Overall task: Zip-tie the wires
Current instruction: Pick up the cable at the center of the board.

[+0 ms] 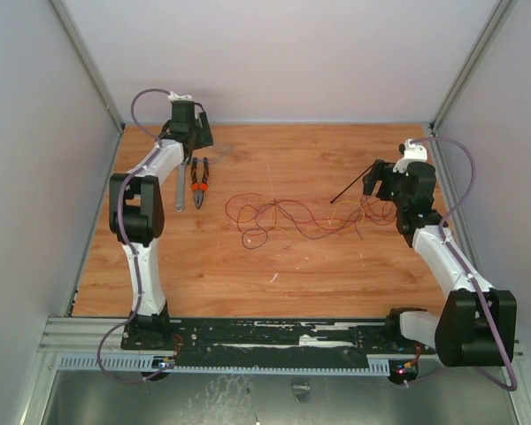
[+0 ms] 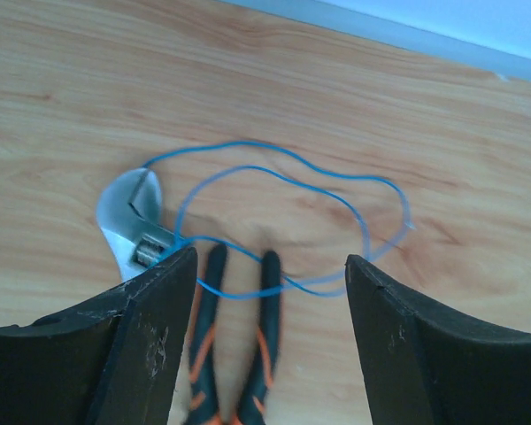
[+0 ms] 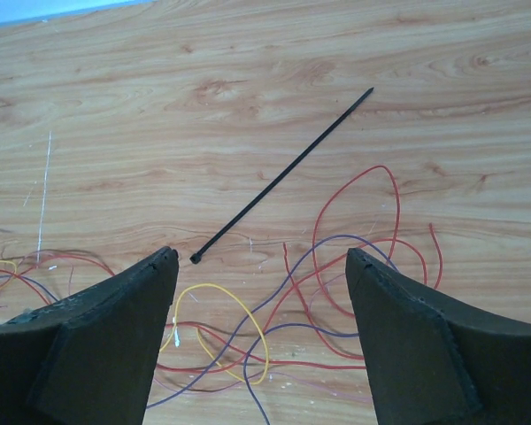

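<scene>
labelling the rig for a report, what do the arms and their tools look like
The left arm and right arm have white links, black joints and a lilac cable each. The left tool and right tool have black wedge-shaped fingers, scuffed.

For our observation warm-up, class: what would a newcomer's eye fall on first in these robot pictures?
First, the sprawling tangle of thin, mostly red wires across the middle of the wooden table. Next, the thin straight black plastic zip tie lying slantwise just beyond their right end, ahead of the open right gripper. By the left arm lie orange-handled black pliers with a loop of thin blue wire across them.
</scene>
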